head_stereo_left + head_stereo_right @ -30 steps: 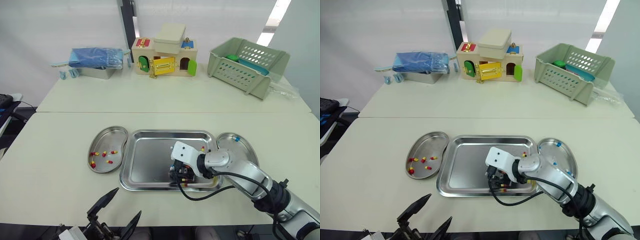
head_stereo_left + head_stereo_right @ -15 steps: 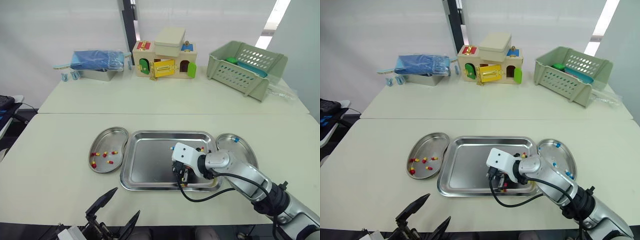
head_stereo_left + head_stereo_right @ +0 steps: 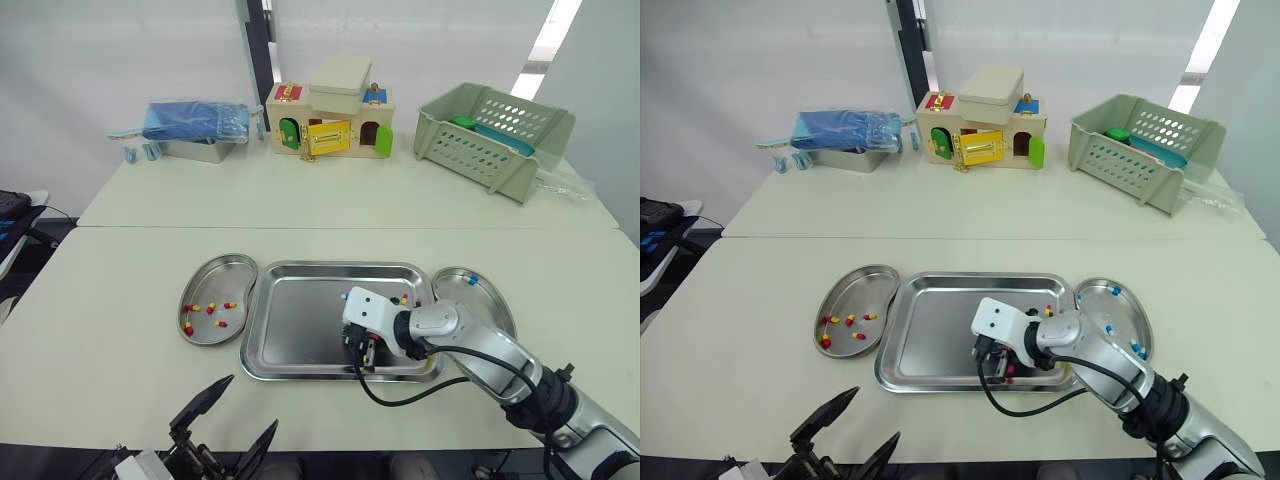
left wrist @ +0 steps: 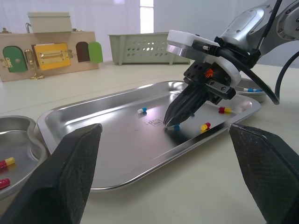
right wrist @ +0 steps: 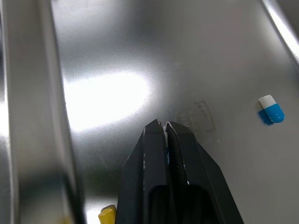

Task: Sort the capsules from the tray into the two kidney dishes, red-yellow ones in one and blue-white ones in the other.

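The right gripper point(image 5: 164, 124) stands tip-down inside the tray point(image 3: 300, 268), in its near-right part close to the front rim, with its two black fingers point(image 5: 152, 154) drawn together so that barely a slit shows between them and the tips resting on the tray floor. A speck of blue point(image 4: 176, 127) lies right at the tips; whether it is pinched or just touching them cannot be told. A loose blue-white capsule point(image 5: 271, 109) lies on the tray floor near the gripper, apart from it on its far side. One red-yellow capsule point(image 4: 204, 126) sits just beside the fingers toward the front rim, and another point(image 4: 224, 110) lies farther off towards the tray's right end. The left kidney dish point(image 3: 218, 266), touching the tray's left side, holds several red-yellow capsules point(image 3: 210, 308). The right kidney dish point(image 3: 1092, 293), against the tray's right side, holds a few blue-white ones point(image 3: 1117, 290). The left gripper point(image 3: 253, 402) hovers low over the near edge of the table point(image 3: 100, 300), well apart from the tray, its fingers spread wide and holding nothing
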Tool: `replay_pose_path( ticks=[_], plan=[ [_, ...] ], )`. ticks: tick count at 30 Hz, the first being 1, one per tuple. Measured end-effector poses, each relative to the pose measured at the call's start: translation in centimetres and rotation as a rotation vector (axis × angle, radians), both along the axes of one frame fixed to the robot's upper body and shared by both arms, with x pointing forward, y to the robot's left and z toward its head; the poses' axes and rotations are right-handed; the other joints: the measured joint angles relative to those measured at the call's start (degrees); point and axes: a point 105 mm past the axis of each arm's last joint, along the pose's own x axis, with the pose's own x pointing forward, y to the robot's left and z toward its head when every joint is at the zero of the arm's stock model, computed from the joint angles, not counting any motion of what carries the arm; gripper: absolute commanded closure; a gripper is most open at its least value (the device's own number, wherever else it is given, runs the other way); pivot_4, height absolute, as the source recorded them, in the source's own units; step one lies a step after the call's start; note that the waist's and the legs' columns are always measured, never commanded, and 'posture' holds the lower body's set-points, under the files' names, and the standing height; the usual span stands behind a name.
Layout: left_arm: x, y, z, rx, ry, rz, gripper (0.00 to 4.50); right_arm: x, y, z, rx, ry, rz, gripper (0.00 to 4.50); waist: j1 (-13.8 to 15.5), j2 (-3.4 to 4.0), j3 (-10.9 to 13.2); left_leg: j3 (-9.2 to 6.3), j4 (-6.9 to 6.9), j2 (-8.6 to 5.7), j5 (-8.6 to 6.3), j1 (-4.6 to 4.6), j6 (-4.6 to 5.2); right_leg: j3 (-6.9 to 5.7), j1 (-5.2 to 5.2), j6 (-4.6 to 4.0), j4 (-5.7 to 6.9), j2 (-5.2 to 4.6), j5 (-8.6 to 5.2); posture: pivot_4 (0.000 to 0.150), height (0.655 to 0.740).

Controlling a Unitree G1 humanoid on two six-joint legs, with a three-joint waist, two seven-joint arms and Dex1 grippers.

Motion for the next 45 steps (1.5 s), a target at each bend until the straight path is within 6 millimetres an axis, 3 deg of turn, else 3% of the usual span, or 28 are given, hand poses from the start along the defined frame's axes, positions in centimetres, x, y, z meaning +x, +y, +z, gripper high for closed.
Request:
replay_pose_path(
  ticks=[5,12,17,26,31,45],
  plan=[
    [0.4,0.0,0.0,0.009,-0.008,-0.018,0.0,-0.1,-0.4,0.3,0.044,0.031,-0.01,4.47,0.33,0.02,0.01,-0.09,0.0,-0.01,0.0,-0.02,0.0,-0.09,0.01,0.0,0.0,0.01,0.0,0.15,0.74],
    [0.5,-0.4,0.3,0.062,-0.03,-0.129,0.0,0.1,-2.0,2.6,0.105,-0.019,-0.003,4.47,0.58,0.02,0.01,-0.14,0.0,-0.01,0.01,-0.03,-0.01,-0.13,0.05,-0.01,-0.01,0.03,0.0,0.15,0.74],
    [1.9,-0.7,1.3,0.057,-0.065,-0.156,0.0,-0.3,-2.5,2.6,0.118,-0.012,0.022,4.47,0.52,0.02,0.01,-0.15,0.01,0.0,0.01,-0.02,0.0,-0.14,0.06,-0.01,0.01,0.04,0.0,0.15,0.74],
    [2.3,-1.9,3.3,0.032,-0.054,-0.16,0.0,-1.4,-1.9,3.1,0.137,-0.02,0.149,2.23,0.54,0.03,0.02,-0.17,0.02,-0.01,0.01,-0.02,0.0,-0.15,0.11,-0.01,-0.01,0.05,0.0,0.15,0.74],
    [2.2,-2.2,3.6,0.024,-0.039,-0.115,0.0,0.1,-1.9,3.2,0.1,-0.037,0.196,2.23,0.57,0.03,0.02,-0.19,0.02,-0.01,0.02,-0.02,0.0,-0.17,0.11,-0.01,-0.04,0.05,0.0,0.15,0.74],
    [-0.1,-1.0,1.4,0.024,0.029,0.008,0.0,1.9,-2.9,1.1,-0.06,0.004,0.382,2.23,0.46,0.05,0.04,-0.12,0.01,0.0,0.01,-0.03,-0.01,-0.13,0.09,-0.02,-0.09,0.04,0.0,0.15,0.74]
  ],
)
